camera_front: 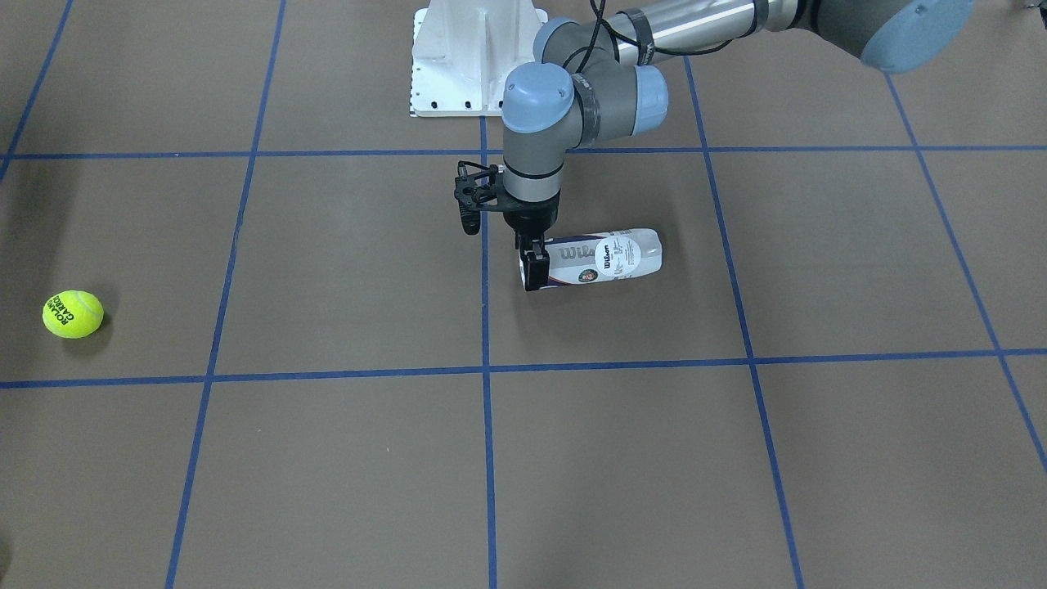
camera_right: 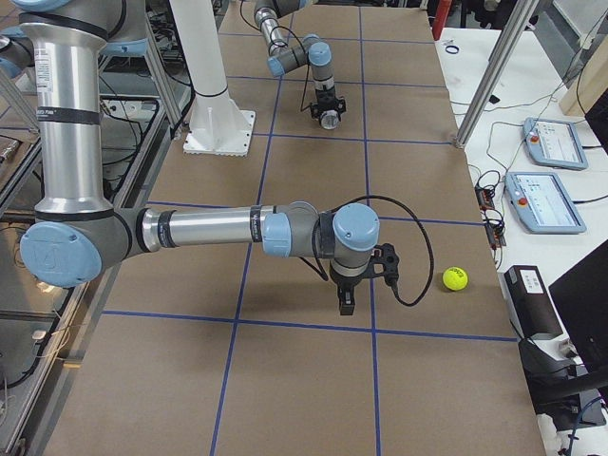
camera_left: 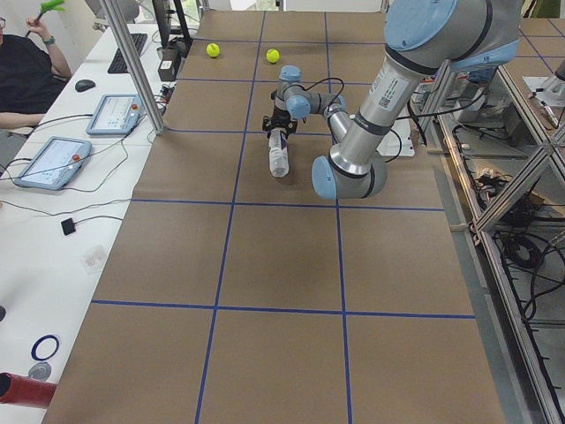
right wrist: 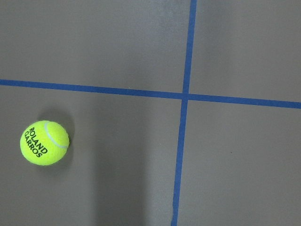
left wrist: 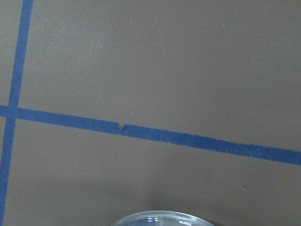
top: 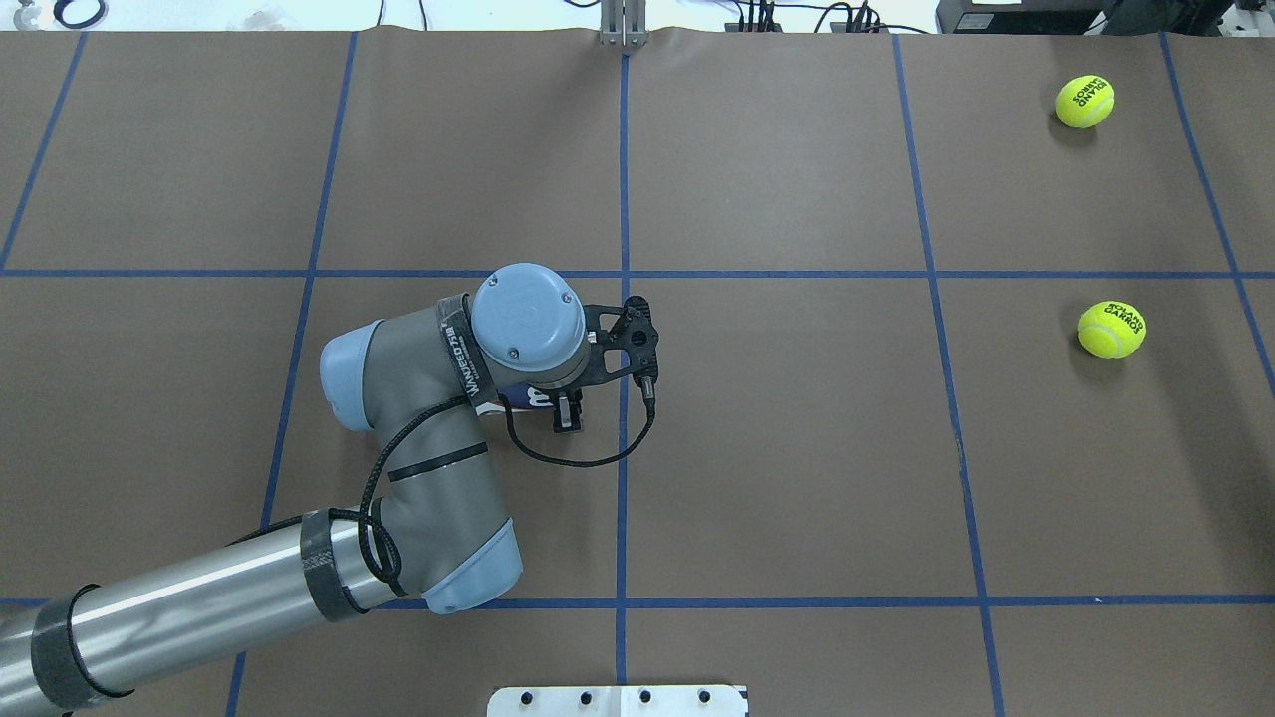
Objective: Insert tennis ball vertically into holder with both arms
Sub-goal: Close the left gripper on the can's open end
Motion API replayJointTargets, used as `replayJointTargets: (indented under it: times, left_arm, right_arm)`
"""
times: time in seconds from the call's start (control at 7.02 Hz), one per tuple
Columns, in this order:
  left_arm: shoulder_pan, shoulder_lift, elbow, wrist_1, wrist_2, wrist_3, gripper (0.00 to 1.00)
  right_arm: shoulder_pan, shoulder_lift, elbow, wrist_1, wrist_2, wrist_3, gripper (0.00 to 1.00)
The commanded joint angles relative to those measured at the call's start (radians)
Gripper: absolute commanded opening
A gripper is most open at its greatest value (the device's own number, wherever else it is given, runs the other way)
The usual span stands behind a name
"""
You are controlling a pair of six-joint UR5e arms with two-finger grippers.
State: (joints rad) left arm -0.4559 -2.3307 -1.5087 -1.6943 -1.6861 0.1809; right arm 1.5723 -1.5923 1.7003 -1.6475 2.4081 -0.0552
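The holder [camera_front: 609, 255] is a clear Wilson can lying on its side near the table's middle. Its silver rim shows at the bottom of the left wrist view [left wrist: 162, 217]. My left gripper [camera_front: 533, 266] points straight down over the can's open end, with its fingers still almost fully open. In the overhead view [top: 568, 413] my wrist hides most of the can. A tennis ball [camera_front: 73, 314] lies far off on my right [top: 1111, 330]. My right gripper [camera_right: 347, 304] hovers near a ball [camera_right: 455, 277]; I cannot tell whether it is open or shut.
A second tennis ball [top: 1084, 102] lies at the far right corner. One ball [right wrist: 44, 142] shows beside a blue tape crossing [right wrist: 183, 96] in the right wrist view. The white pedestal [camera_front: 466, 57] stands at the robot's edge. Operators' tablets [camera_right: 551, 199] lie beyond the far edge.
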Motion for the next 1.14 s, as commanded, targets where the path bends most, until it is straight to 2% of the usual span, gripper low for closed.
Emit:
replayJointTargets:
  times: [0.0,0.14,0.28,0.43,0.57,0.71,1.0]
  left_arm:
    - [0.002,-0.001,-0.019,0.001,0.025,-0.008,0.52]
    - [-0.003,0.001,-0.057,0.002,0.025,-0.008,0.45]
    - [-0.012,0.001,-0.117,0.002,0.025,-0.011,0.45]
    - [-0.032,0.001,-0.177,-0.004,0.025,-0.074,0.40]
    - [-0.046,0.001,-0.221,-0.075,0.026,-0.183,0.39]
    - [-0.058,0.007,-0.220,-0.228,0.045,-0.266,0.39]
    - [-0.056,0.020,-0.212,-0.513,0.196,-0.464,0.39]
  right_arm:
    - [0.000,0.000,0.005,0.000,0.000,0.000,1.00]
    - [0.000,0.002,0.005,0.002,0.000,0.000,1.00]
    - [0.000,0.002,0.005,0.002,0.000,0.000,1.00]
    - [0.000,0.002,0.008,0.002,0.000,0.000,1.00]
    - [0.000,0.002,0.012,0.002,0.003,0.000,1.00]
    - [0.000,0.002,0.013,0.002,0.008,0.000,1.00]
    - [0.000,0.002,0.019,0.003,0.008,0.000,1.00]
